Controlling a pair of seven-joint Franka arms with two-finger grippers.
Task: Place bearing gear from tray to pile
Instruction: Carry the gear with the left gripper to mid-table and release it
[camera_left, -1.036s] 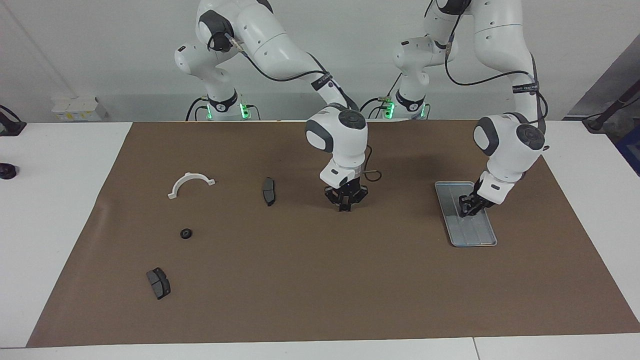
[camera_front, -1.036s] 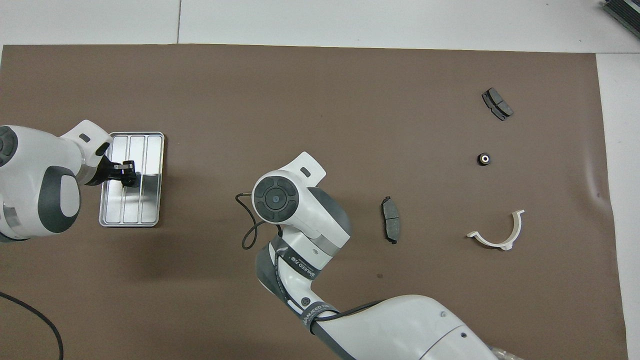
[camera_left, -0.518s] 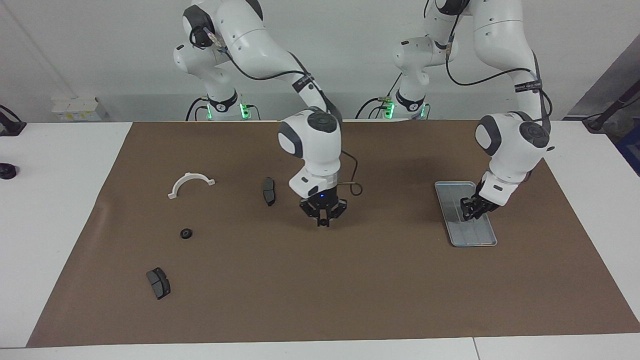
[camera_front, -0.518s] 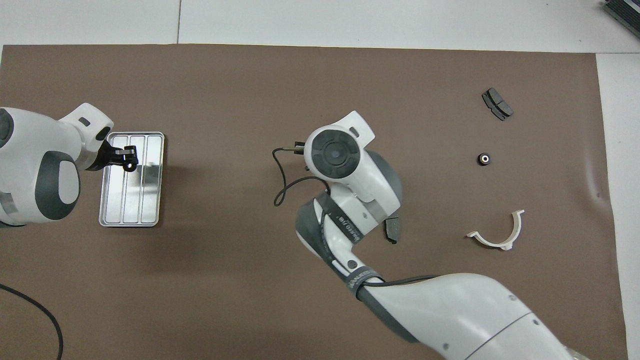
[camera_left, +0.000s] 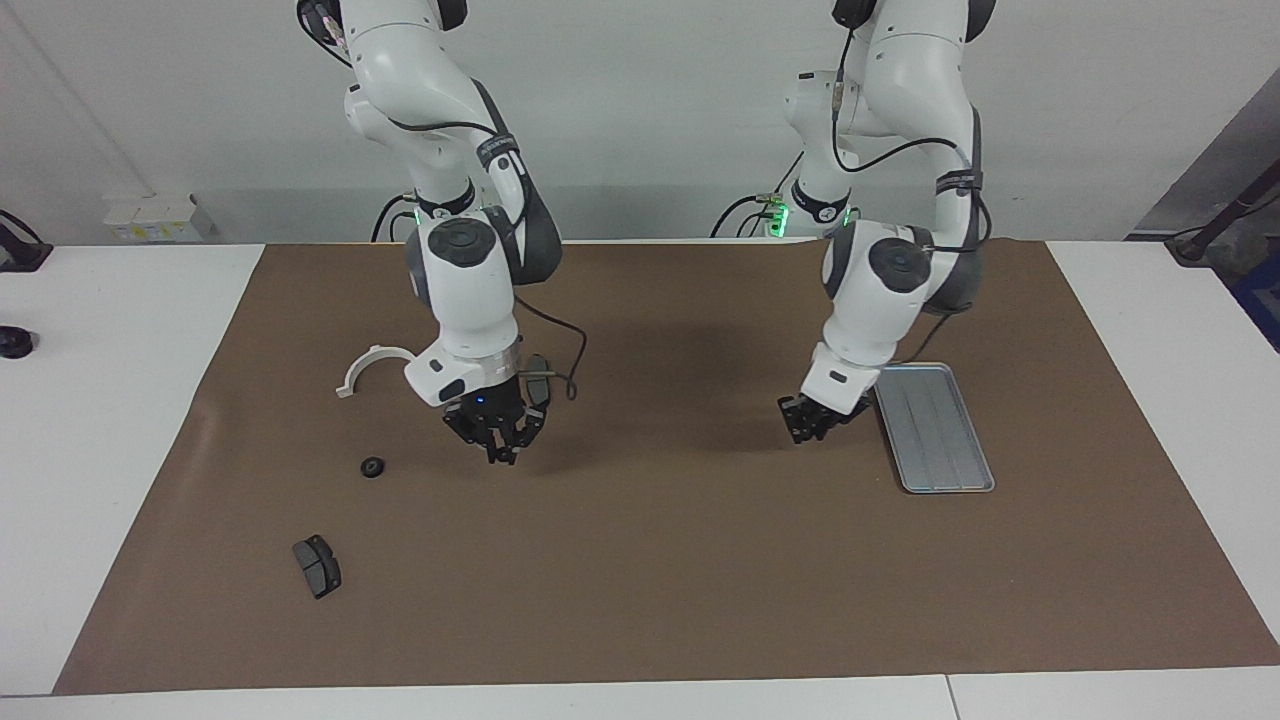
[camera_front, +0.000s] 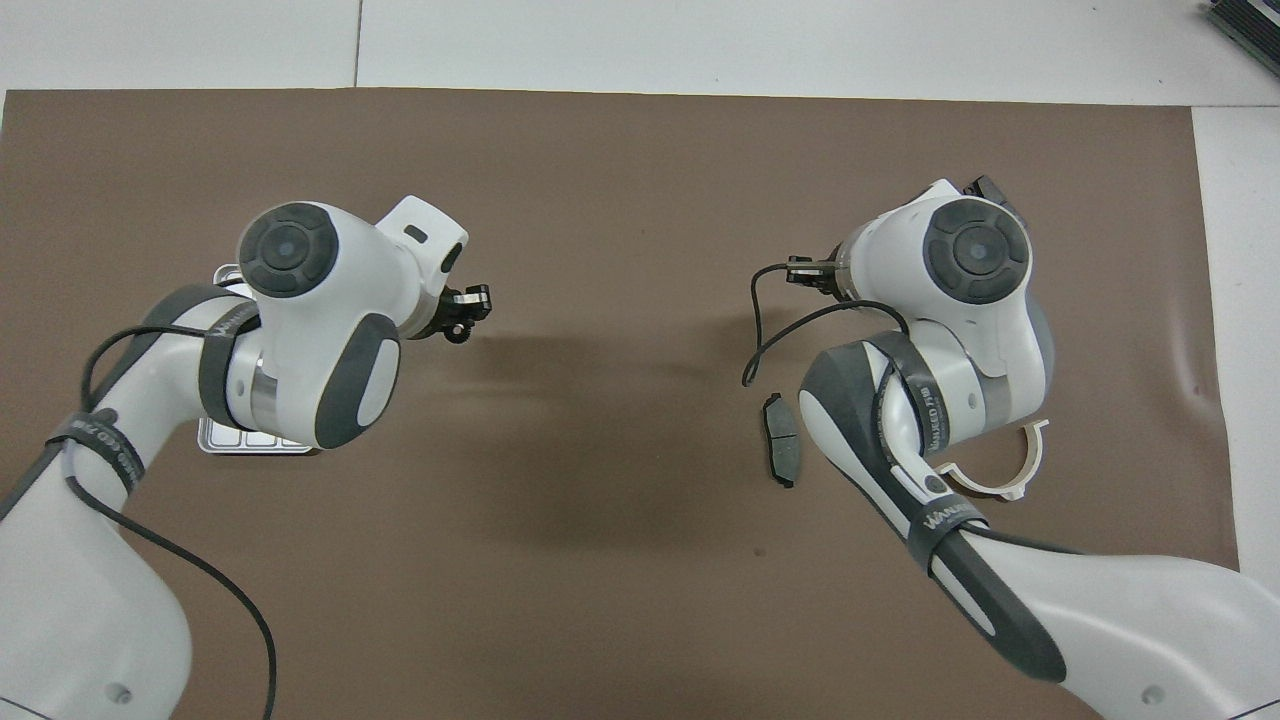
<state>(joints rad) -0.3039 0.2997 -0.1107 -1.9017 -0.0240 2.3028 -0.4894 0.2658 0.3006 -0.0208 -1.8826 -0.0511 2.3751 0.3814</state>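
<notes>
The silver tray (camera_left: 935, 430) lies bare toward the left arm's end of the mat and is mostly hidden under that arm from overhead (camera_front: 225, 442). My left gripper (camera_left: 810, 422) (camera_front: 465, 315) hangs over the mat just beside the tray, shut on a small dark bearing gear. Another bearing gear (camera_left: 372, 467) lies among the pile: a white half-ring bracket (camera_left: 372, 360) (camera_front: 1012, 482) and two dark brake pads (camera_left: 317, 566) (camera_left: 539, 378) (camera_front: 781, 452). My right gripper (camera_left: 497, 445) is partly closed over the mat between the nearer pad and that gear.
A brown mat (camera_left: 640, 580) covers the table, with white tabletop around it. A loose black cable (camera_front: 760, 345) loops from the right wrist. A small dark object (camera_left: 14, 343) sits on the white surface off the mat.
The left gripper lifted off the tray and moved toward the table's middle with the gear. The right arm swung from the middle toward the pile and now covers part of it from overhead.
</notes>
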